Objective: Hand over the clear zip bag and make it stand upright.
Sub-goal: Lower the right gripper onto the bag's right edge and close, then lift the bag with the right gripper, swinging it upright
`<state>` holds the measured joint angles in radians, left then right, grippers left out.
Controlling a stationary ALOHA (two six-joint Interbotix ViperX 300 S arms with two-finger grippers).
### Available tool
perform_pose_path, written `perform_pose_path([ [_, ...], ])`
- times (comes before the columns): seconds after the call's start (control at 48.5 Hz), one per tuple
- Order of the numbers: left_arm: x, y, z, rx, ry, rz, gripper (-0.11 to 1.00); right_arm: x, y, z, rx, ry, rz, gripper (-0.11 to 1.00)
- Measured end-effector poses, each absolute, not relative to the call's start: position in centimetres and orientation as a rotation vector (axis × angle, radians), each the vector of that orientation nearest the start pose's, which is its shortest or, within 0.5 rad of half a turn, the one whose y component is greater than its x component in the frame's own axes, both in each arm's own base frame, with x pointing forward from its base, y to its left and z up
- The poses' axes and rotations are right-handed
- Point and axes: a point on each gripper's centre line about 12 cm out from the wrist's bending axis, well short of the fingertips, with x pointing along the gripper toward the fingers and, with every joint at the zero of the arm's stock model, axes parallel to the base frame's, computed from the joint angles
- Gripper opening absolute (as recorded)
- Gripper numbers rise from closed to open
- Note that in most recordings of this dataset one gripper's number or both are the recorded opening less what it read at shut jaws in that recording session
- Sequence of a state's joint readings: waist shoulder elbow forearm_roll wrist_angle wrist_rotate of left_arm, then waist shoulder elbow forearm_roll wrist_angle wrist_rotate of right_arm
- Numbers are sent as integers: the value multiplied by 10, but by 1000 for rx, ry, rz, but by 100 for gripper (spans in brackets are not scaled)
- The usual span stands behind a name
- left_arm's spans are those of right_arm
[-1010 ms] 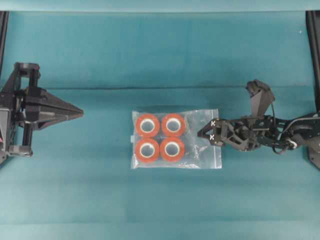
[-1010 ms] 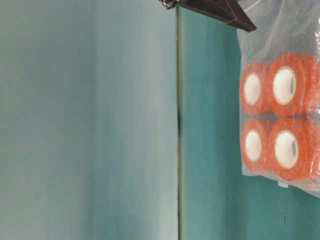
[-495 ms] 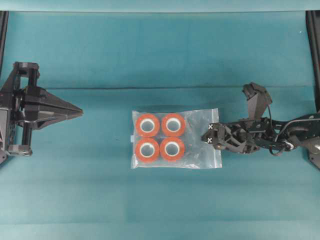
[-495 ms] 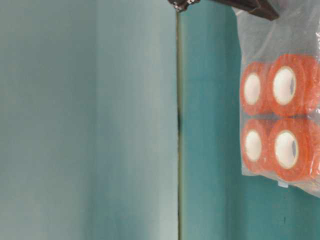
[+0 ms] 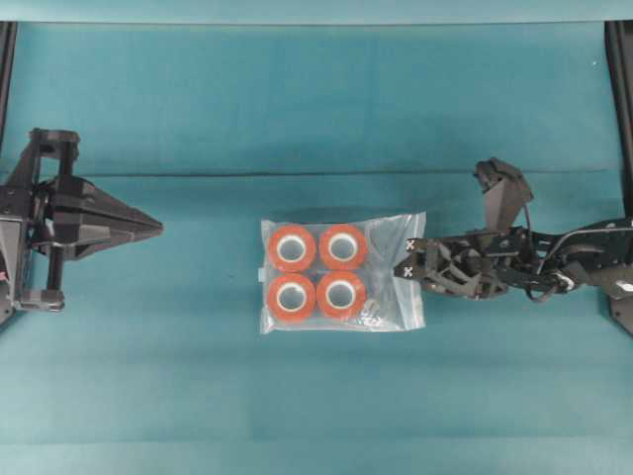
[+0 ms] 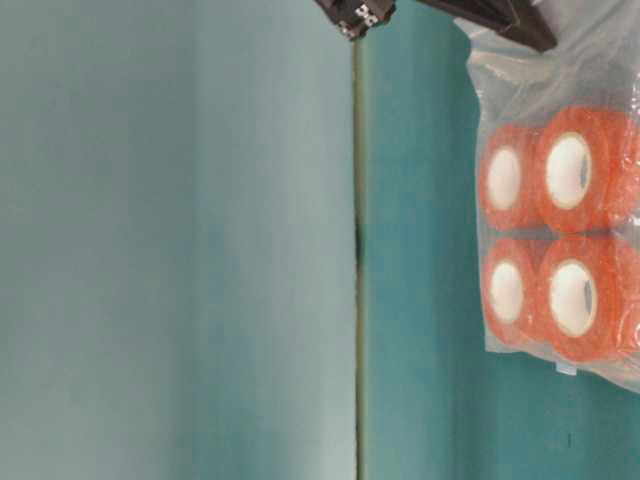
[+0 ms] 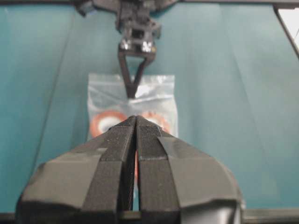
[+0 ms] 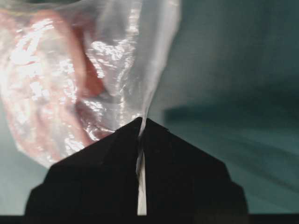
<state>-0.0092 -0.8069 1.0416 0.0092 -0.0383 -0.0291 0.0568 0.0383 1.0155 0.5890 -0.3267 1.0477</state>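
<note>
While the left gripper (image 5: 158, 229) sits pressed together near the table's (image 5: 316, 99) left edge, the right gripper (image 5: 404, 267) pinches the clear zip bag (image 5: 341, 274) mid-table, seemingly by its right edge.

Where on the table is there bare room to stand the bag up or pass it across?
Bare teal table runs along the far side beyond the clear zip bag, along the near side below it, and between the bag and the left gripper. It is crowded only at the bag's right edge, where the right gripper has its jaws shut on the plastic.
</note>
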Motion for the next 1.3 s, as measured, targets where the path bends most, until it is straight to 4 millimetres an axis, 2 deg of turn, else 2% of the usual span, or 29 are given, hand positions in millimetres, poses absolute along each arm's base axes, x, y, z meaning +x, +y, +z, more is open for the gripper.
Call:
perform_pose_path([
  [0.165, 232, -1, 282, -44, 216, -1, -1, 314, -6, 98, 1366, 529, -644, 1],
  [0.66, 231, 0, 279, -113, 250, 16, -1, 356, -16, 171, 1179, 671, -444, 1],
  [1.051, 233, 1, 289, -118, 156, 12, 0, 381, -35, 231, 989, 830, -342, 1],
  [1.175, 233, 3, 288, -124, 151, 21, 15, 384, -34, 240, 930, 890, -323, 1],
  [1.298, 234, 3, 287, -124, 154, 22, 45, 388, -34, 247, 881, 919, -299, 1],
])
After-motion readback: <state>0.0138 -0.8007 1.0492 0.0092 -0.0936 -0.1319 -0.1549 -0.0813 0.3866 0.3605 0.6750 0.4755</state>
